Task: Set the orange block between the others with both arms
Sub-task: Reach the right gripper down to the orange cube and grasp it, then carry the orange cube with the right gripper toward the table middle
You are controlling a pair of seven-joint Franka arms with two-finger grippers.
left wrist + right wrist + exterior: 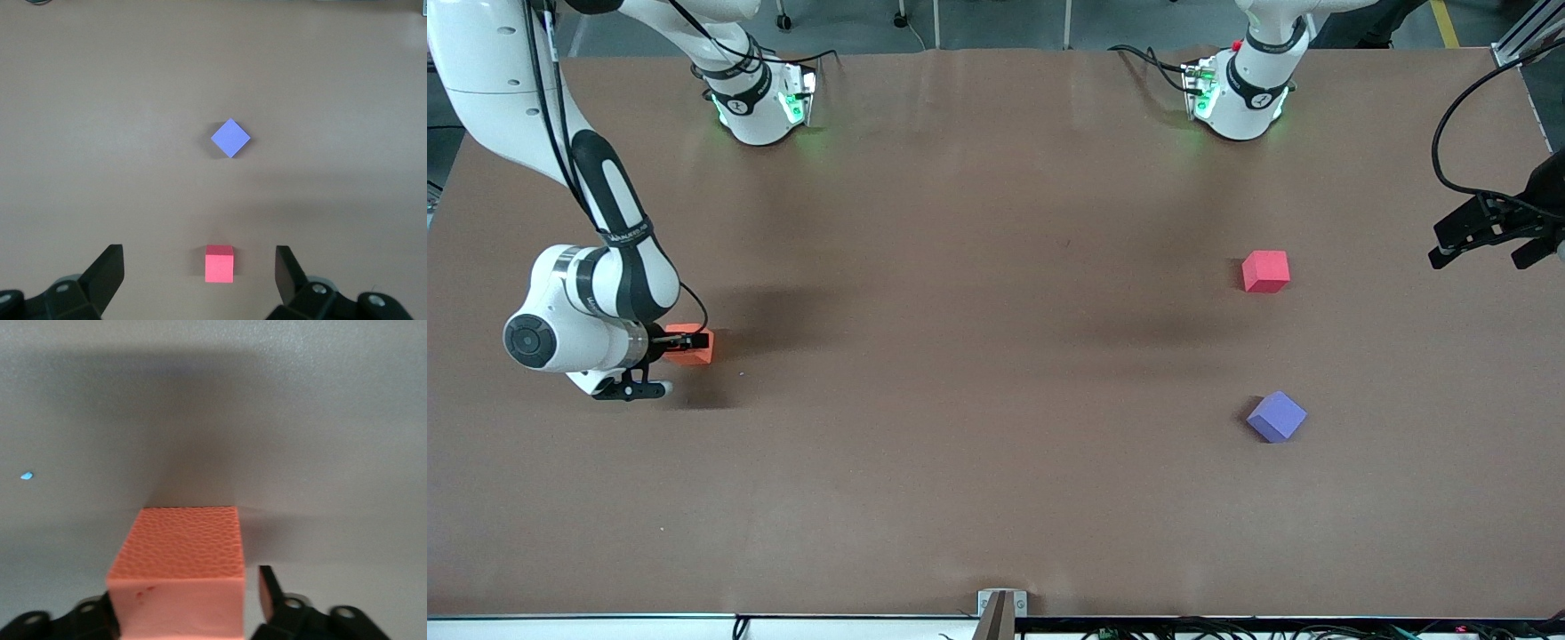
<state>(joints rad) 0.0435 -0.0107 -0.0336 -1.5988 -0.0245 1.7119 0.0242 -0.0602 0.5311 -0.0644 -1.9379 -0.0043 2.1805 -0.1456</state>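
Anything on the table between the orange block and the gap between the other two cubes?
Nothing visible. The orange block sits in the right claw; bare table runs to the gap between pinkish-red cube and purple cube.

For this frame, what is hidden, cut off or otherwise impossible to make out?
- Front view: the right gripper covers part of the small matte orange cube; contact is unclear.
- Right wrist view: the orange cube hides one finger; the frame edge crops its lower part, so firm pinch is undecided.
- Front view: the left gripper is partly cropped by the edge.
- Left wrist view: no orange cube in view.
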